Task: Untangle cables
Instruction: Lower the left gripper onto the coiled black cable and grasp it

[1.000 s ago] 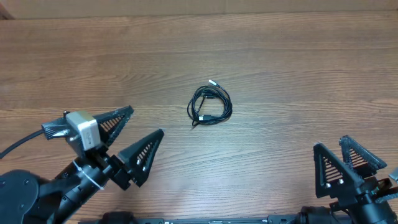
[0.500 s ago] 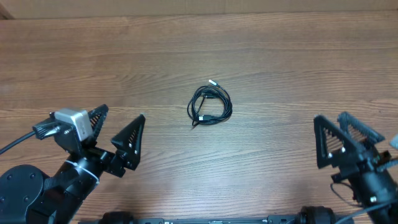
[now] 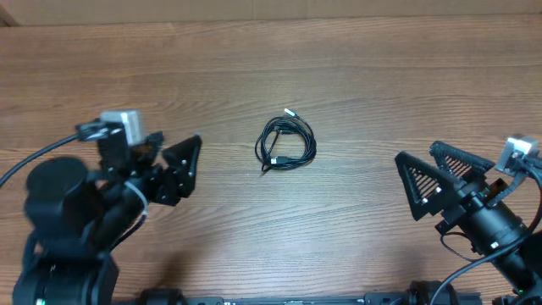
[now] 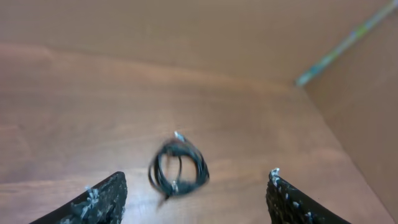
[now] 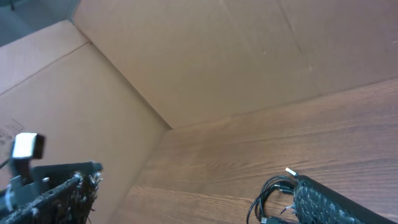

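1. Since a second ago, both arms have swung to face the small tangle of thin black cables (image 3: 286, 143). It hasn't moved on the brown wood-grain tabletop (image 3: 381, 76).
2. Left gripper (image 3: 165, 157) sits well left of the tangle, right gripper (image 3: 419, 161) well right. Both are spread wide and empty.
3. Looks like approach only; no untangling started.

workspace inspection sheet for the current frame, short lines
Surface: wood-grain table, flat.
Job's things: cables, one small coiled black tangle near the table's middle, with a silvery plug tip sticking out on the far side. Nothing touches it.
Clutter: nothing seen.
Grippers: left gripper and right gripper both have jaws open and empty, one on each side of the tangle, well apart from it.
Cables: arm cable runs off the left edge, away from the tangle.
Surroundings: cardboard walls border the table.
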Controlling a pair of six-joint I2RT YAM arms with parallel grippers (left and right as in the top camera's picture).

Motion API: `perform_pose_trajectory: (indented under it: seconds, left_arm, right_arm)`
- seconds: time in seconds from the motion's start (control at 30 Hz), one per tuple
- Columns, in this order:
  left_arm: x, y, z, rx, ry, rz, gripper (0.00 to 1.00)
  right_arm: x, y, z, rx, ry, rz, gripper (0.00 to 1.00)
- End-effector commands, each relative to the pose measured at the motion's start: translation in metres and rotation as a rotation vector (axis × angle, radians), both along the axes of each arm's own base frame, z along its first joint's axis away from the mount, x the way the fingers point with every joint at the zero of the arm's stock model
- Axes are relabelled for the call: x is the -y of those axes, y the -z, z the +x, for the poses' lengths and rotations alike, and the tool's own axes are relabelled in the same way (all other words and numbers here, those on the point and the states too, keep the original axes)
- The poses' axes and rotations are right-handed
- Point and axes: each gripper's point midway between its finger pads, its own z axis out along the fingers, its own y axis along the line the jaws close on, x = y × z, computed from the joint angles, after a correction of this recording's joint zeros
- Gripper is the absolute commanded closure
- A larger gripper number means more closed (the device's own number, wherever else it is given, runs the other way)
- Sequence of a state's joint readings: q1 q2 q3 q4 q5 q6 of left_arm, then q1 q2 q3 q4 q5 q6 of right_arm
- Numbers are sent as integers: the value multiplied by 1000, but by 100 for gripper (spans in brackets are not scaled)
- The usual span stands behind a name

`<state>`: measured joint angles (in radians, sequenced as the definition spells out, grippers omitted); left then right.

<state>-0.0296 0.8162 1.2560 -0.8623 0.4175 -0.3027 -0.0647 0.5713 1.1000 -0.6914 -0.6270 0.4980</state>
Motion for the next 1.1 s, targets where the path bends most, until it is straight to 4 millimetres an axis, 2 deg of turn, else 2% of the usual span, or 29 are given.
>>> perform_pose_trajectory:
  seconds: [0.0, 0.1, 0.23, 0.37, 0.47, 0.5, 0.63, 0.9, 1.0, 1.07]
  left_arm:
    - [28, 5, -4, 3, 148, 70, 28]
    - [51, 13, -10, 23, 265, 155, 27]
    - [57, 31, -4, -5, 231, 297, 23]
    - [75, 52, 1, -51, 259, 387, 18]
    - [91, 71, 8, -105, 296, 423, 2]
    - [96, 79, 11, -137, 300, 415, 0]
    - [109, 110, 24, -286, 264, 365, 0]
    - [129, 181, 47, -477, 292, 448, 0]
    - [139, 200, 52, -509, 341, 459, 0]
    - [148, 205, 57, -502, 374, 447, 0]
  right_arm:
    - [-5, -14, -9, 57, -31, -24, 0]
    - [-9, -14, -12, 57, -63, -21, 0]
    - [-12, -14, -15, 57, -86, -18, 0]
    - [-12, -14, -15, 42, -85, 2, 0]
    - [-12, -12, -15, 10, -84, 33, 0]
    - [-13, -11, -16, 9, -90, 33, 0]
    - [-13, -8, -16, -5, -89, 34, 0]
    - [-13, -3, -17, -28, -88, 34, 0]
    - [-13, -2, -17, -33, -88, 31, 0]
    - [-13, 0, -17, -33, -87, 23, 0]
